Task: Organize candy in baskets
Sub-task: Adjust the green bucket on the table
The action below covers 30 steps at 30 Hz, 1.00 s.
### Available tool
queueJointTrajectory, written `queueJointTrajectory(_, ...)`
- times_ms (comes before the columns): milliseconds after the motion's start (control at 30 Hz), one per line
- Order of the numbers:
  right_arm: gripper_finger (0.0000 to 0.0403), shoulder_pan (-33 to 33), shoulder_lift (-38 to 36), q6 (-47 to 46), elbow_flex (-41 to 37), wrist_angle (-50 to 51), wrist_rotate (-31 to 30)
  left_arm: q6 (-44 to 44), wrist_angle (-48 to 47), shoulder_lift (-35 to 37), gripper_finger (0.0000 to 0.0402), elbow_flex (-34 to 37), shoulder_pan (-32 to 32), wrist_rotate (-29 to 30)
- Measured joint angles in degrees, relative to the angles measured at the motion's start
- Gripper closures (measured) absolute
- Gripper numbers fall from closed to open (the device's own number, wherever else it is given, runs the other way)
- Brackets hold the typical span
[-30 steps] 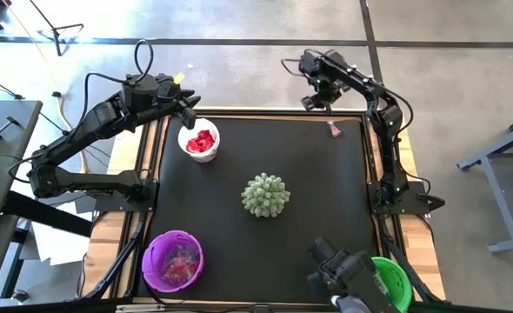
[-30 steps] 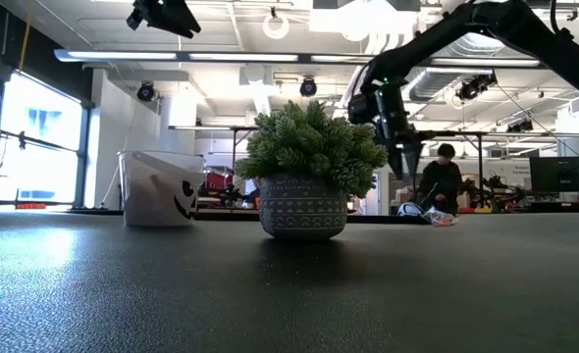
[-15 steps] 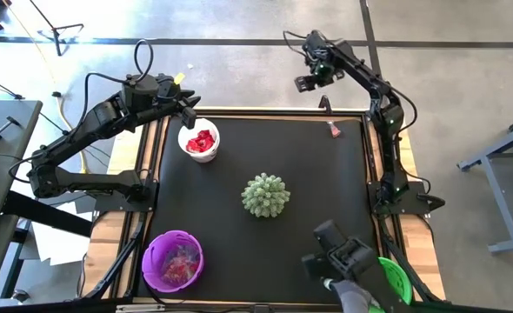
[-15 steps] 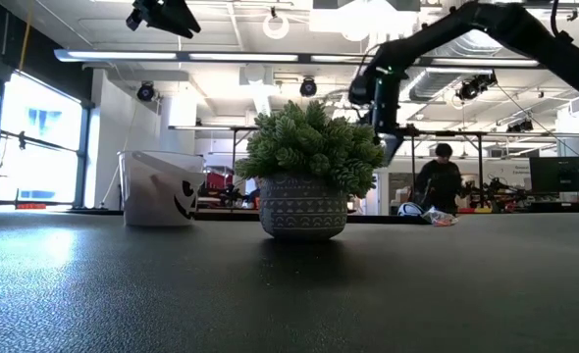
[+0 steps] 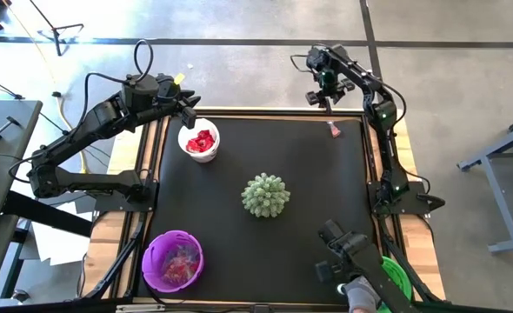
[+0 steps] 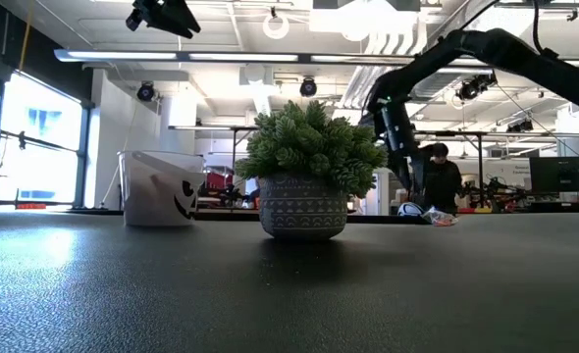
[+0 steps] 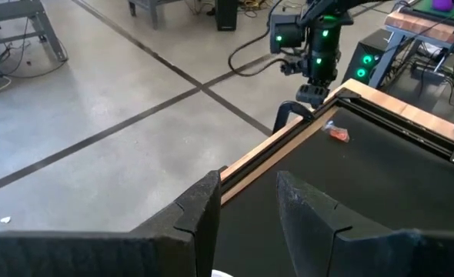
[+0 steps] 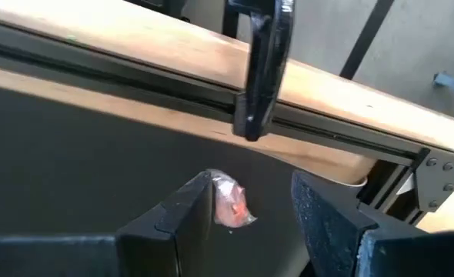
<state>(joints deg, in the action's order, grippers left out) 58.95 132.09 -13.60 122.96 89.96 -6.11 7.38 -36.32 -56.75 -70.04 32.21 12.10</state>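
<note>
Looking down from the high view, we see the right gripper (image 5: 324,97) poised over the table's far right corner, its fingers (image 8: 182,211) spread wide and empty. Between them in the right wrist view lies a pinkish wrapped candy (image 8: 229,204), resting on the black mat (image 5: 309,191) just inside the wooden table edge (image 8: 173,58), beside a black clamp (image 8: 262,69). The left gripper (image 5: 189,108) waits above the white basket (image 5: 199,142), which holds red candy; its fingers stand parted with nothing between them. We note the purple basket (image 5: 172,260) at the near left, the green basket (image 5: 396,280) at the near right, and a spiky potted plant (image 5: 265,195) at centre.
</note>
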Motion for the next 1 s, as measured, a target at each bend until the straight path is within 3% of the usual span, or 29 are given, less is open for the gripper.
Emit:
queueJointTrajectory(333, 0.0227, -0.4, -1.3, 3.6, 0.0, -0.4, 0.7, 0.0, -0.9, 0.0, 0.0288, 0.0, 0.0, 0.0)
queueJointTrajectory(500, 0.0227, -2.4, -4.8, 4.0, 0.0, -2.3, 4.1, 0.0, -0.9, 0.0, 0.0288, 0.0, 0.0, 0.0)
queueJointTrajectory(800, 0.0227, -15.1, -10.1, 3.6, -0.2, 0.2, 5.1, -0.1, -3.0, 0.0, 0.0288, 0.0, 0.0, 0.0)
queueJointTrajectory(1000, 0.0227, -24.4, -14.3, 3.6, -9.5, 0.0, 2.4, -1.9, -6.2, 0.0, 0.0288, 0.0, 0.0, 0.0)
